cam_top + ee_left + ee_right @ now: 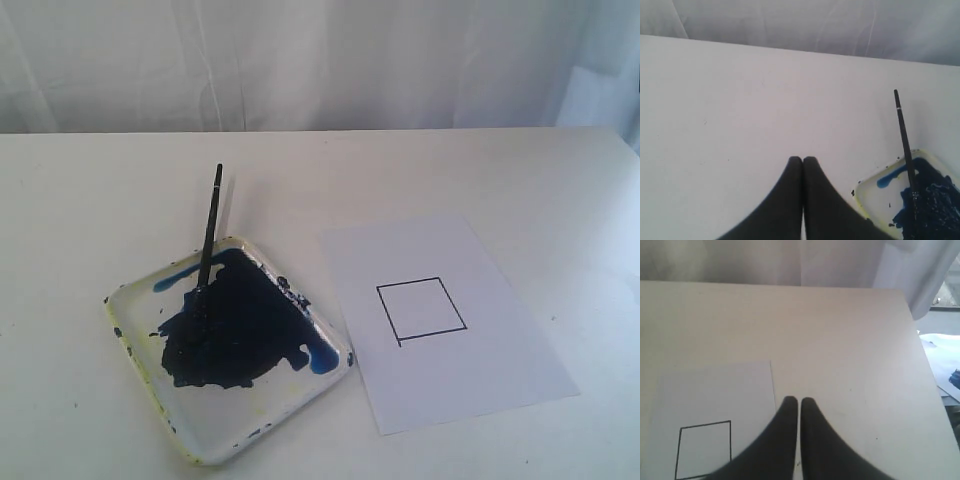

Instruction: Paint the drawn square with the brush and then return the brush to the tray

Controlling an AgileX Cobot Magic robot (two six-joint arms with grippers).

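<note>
The drawn square is a thin black outline with a plain white inside, on a white paper sheet. It also shows in the right wrist view as the square. The brush leans over the far rim of the tray, its tip in the blue-black blotch. In the left wrist view the brush and the tray sit off to one side. My left gripper is shut and holds nothing. My right gripper is shut too, high above the table. Neither gripper appears in the exterior view.
A white table carries everything, with a white curtain behind it. The table's right edge shows in the right wrist view, with clutter beyond it.
</note>
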